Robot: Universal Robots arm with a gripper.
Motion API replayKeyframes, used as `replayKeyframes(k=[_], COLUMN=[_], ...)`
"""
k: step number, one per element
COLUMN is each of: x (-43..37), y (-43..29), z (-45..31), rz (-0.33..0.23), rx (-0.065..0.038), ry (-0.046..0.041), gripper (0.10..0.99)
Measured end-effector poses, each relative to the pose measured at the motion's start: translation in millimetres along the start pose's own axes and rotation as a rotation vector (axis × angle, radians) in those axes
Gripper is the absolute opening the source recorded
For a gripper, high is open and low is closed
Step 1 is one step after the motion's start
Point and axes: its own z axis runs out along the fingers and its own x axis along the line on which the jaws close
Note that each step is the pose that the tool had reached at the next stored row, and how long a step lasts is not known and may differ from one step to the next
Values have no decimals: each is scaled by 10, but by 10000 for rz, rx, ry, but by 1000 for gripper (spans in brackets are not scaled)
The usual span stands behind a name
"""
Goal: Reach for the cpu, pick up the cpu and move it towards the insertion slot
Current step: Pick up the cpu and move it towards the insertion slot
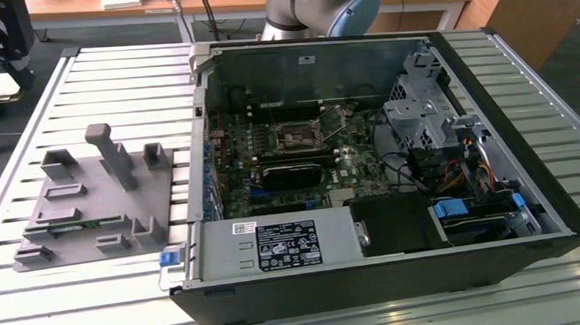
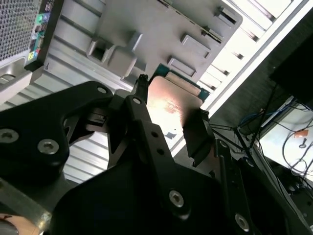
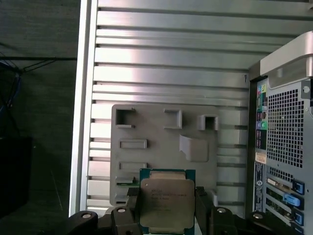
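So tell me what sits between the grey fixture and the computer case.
Only bare slatted table separates the grey fixture from the computer case in the first wrist view.

The tool (image 3: 167, 205) is closed, its two black fingers (image 2: 195, 134) pressing opposite edges of a flat square chip held between them, seen in both wrist views; the arm's grey and blue joint (image 1: 323, 10) stands in the exterior view.

fixture (image 1: 86, 208) at exterior view's left, computer case (image 1: 369, 166) right, insertion slot (image 1: 296, 136) seemingly inside
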Motion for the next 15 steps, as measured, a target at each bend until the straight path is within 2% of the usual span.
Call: replayKeyframes(k=[6,15], x=[-17,-217], y=[5,0], z=[-132,-137], rz=[8,14], rx=[0,-1], ry=[-1,-3], gripper=[537,537])
